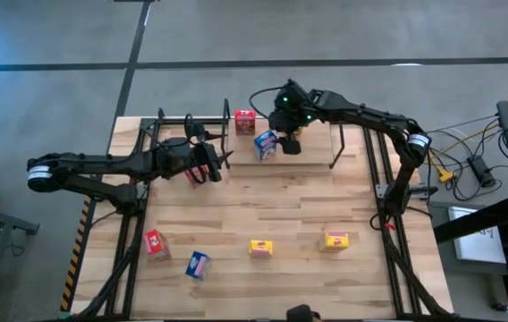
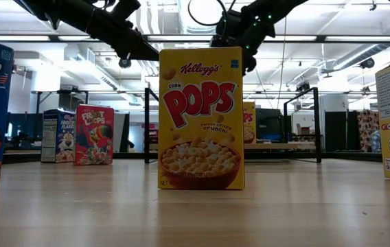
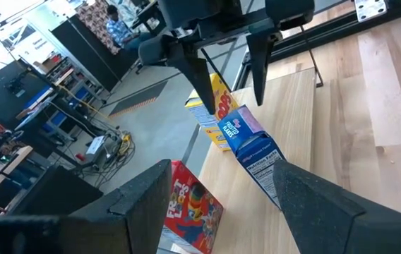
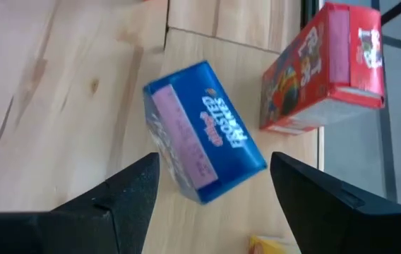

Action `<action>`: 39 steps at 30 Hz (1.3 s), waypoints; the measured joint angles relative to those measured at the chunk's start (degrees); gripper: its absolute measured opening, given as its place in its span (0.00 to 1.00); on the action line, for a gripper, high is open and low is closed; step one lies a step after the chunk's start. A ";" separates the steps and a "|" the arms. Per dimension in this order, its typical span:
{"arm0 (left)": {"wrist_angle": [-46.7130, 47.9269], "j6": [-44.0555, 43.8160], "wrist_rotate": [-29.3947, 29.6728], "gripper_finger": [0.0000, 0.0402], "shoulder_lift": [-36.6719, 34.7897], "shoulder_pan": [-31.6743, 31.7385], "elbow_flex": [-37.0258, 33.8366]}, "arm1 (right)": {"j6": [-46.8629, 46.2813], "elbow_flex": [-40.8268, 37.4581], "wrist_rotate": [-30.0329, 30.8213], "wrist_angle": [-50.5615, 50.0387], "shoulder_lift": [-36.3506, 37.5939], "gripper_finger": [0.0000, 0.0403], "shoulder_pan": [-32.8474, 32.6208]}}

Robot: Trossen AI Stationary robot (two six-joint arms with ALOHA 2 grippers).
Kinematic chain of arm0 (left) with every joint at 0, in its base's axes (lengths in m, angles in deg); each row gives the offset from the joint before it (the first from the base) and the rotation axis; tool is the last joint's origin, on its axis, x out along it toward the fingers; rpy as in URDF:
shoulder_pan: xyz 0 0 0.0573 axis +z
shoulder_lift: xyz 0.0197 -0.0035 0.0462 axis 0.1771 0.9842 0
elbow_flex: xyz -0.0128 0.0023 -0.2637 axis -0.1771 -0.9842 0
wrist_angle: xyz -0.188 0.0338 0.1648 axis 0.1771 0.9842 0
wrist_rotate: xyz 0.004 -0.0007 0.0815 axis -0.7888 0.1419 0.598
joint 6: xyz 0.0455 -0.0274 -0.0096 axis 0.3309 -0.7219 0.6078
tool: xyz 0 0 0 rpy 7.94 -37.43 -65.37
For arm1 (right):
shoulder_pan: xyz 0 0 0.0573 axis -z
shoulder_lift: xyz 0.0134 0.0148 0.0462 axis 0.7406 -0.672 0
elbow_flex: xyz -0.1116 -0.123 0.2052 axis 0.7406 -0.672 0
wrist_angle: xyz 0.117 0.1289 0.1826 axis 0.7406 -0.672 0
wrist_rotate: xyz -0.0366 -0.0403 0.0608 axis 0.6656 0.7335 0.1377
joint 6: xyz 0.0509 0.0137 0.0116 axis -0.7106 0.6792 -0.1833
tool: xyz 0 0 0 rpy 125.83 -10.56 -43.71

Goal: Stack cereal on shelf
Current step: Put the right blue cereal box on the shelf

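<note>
Cereal boxes are spread over the wooden worktop [image 1: 290, 215] and the shelf [image 1: 325, 143] at its far edge. On the shelf board a red box [image 1: 245, 121] stands upright, and a blue box [image 1: 266, 144] sits just beside it, tilted off square; the left wrist view also shows a yellow box [image 3: 218, 113] behind the blue one. The right claw [image 1: 288, 139] hangs directly above the blue box with its fingers spread wide, one on each side of the box and clear of it, holding nothing. In the right wrist view the blue box [image 4: 204, 130] lies between the two dark fingers [image 4: 126, 201] with the red box [image 4: 324, 67] near it, the two apart. The left claw [image 1: 211, 165] hovers over the worktop near the shelf's left end, its fingers also wide apart and empty. Just under it a bit of red shows, but I cannot tell what it is. Along the near side of the worktop four more boxes stand well apart in a loose row: a red one [image 1: 155, 242], a blue one [image 1: 198, 264], a yellow one [image 1: 261, 248] and another yellow one [image 1: 335, 239]. The low view shows a yellow box [image 2: 200, 118] upright close to the camera.
</note>
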 joint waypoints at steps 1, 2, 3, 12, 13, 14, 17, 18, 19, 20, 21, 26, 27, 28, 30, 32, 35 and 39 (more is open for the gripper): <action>0.00 0.01 0.00 0.58 0.00 0.00 0.00 | -0.18 0.00 0.01 0.57 0.00 0.65 0.00; 0.00 0.01 0.00 0.58 0.00 0.00 0.00 | -0.25 0.00 0.01 1.10 0.00 0.65 0.02; -0.01 0.00 0.00 0.58 0.00 0.00 0.00 | -0.31 -0.01 -0.06 1.64 0.00 0.65 0.02; -0.02 -0.01 0.00 0.58 0.00 0.00 0.00 | -1.47 -0.07 -3.41 2.35 -2.52 0.65 -0.26; -0.02 0.01 0.00 0.58 0.00 0.00 0.00 | -1.42 -0.07 -3.49 2.83 -2.86 0.65 -0.28; -0.02 0.01 0.00 0.58 0.00 0.00 0.00 | -1.41 -0.07 -3.67 3.14 -3.14 0.65 -0.27; 0.00 0.00 0.00 0.58 0.00 0.00 0.00 | -1.25 -0.04 -3.70 3.82 -3.85 0.65 -0.28; -0.01 0.01 -0.02 0.58 0.00 0.00 0.02 | -1.10 0.00 -3.70 4.03 -4.08 0.65 -0.30; -0.02 0.00 0.00 0.58 0.00 0.00 0.00 | -1.03 0.00 -3.70 4.13 -4.18 0.65 -0.31; 0.00 0.01 -0.02 0.58 0.00 0.00 0.00 | -1.03 0.00 -3.70 4.14 -4.24 0.65 -0.31; -0.02 0.01 0.00 0.58 0.00 0.00 0.00 | -1.03 0.00 -3.69 4.21 -4.28 0.65 -0.31; -0.01 0.01 -0.02 0.58 0.00 0.00 0.01 | -0.87 -0.02 -2.31 4.51 -3.56 0.62 -0.37; 0.00 0.00 -0.02 0.58 0.00 0.00 0.00 | -1.05 0.00 -2.51 4.08 -3.25 0.62 -0.37; -0.02 -0.01 -0.02 0.58 0.00 0.01 0.00 | -1.03 0.16 -2.52 3.81 -3.01 0.62 -0.37; 0.00 0.01 -0.02 0.58 0.00 0.00 0.01 | -1.35 0.76 -2.52 3.66 -2.64 0.62 -0.37; -0.02 0.17 -0.02 0.58 0.00 0.02 0.00 | -2.20 1.52 -2.61 3.52 -2.51 0.63 -0.37; -0.02 0.19 -0.04 0.58 0.03 0.02 0.00 | -3.42 2.12 -2.63 3.15 -2.56 0.66 -0.37; -0.24 0.30 -0.10 0.58 0.50 0.02 0.00 | -4.61 2.10 -2.79 2.72 -2.58 0.71 -0.37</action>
